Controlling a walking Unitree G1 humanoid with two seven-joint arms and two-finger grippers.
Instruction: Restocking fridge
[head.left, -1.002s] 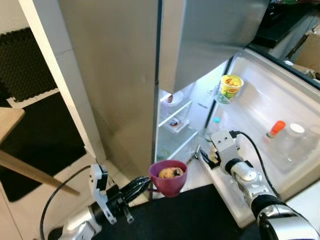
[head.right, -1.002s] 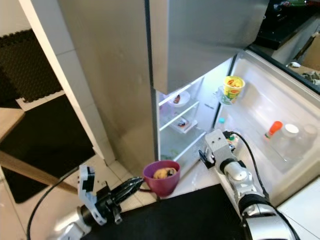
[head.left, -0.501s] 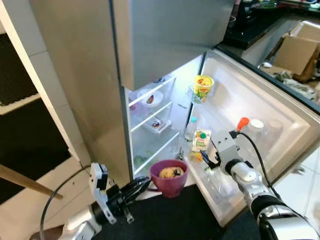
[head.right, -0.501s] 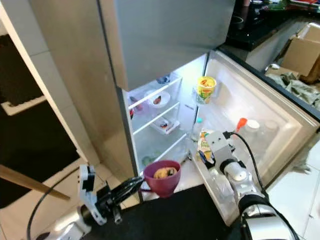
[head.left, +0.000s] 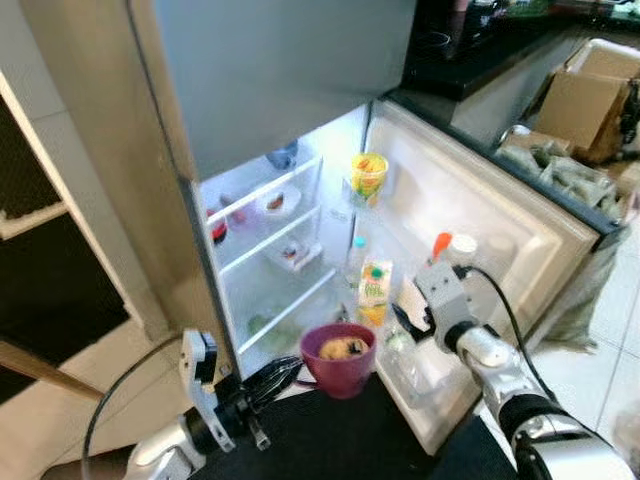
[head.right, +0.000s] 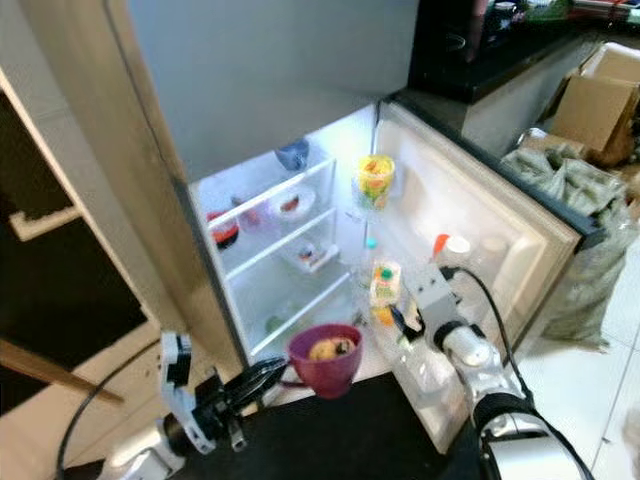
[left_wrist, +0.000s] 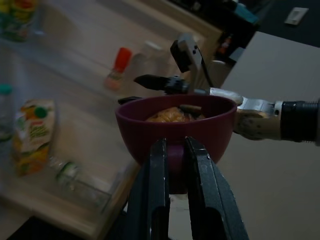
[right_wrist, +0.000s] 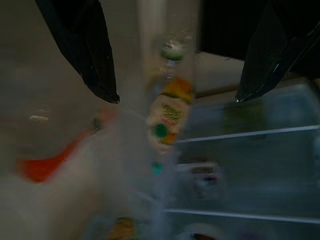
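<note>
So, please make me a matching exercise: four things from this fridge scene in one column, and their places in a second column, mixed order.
Things:
1. purple bowl
2. yellow cup
3. juice carton
4. cardboard box

Places:
A. upper rack of the open fridge door
B. by the counter beyond the fridge, far right
C. held at its side handle by the left gripper
D. lower part of the open door, near the right gripper

Pairs: 1-C, 2-A, 3-D, 4-B

silver arms | black cables | left hand (head.left: 272, 375), right hand (head.left: 405, 322): black fingers
</note>
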